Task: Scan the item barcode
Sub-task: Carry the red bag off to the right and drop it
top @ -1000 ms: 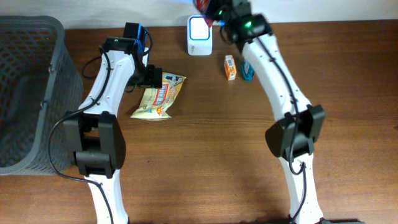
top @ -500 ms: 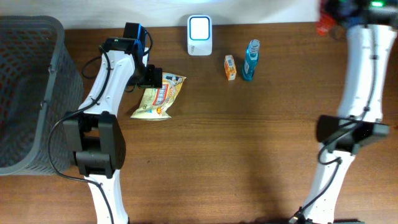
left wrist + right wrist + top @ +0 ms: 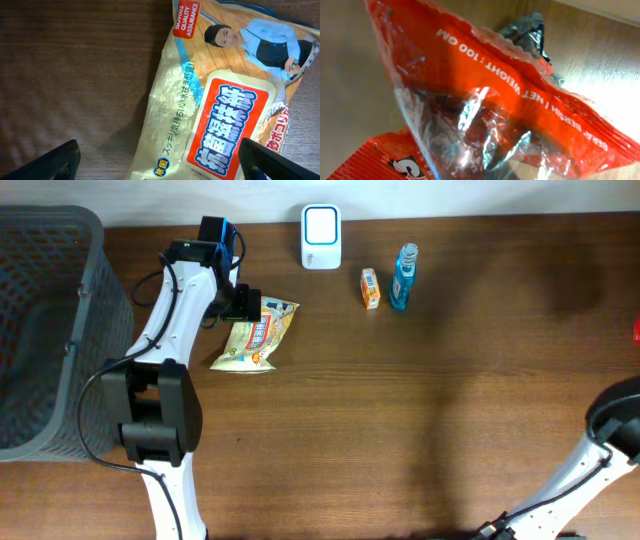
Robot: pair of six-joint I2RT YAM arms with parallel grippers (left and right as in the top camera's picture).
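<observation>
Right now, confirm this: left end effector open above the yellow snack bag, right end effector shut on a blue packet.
Wrong colour: the right wrist view shows the right end effector shut on a red packet. The left end effector is open above the yellow snack bag.

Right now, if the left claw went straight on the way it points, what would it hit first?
Probably the yellow snack bag: the open left gripper points down at it, one finger over the bag, the other over bare table. Height is unclear.

Evenly lit (glare on red wrapper (image 3: 470,97)).
</observation>
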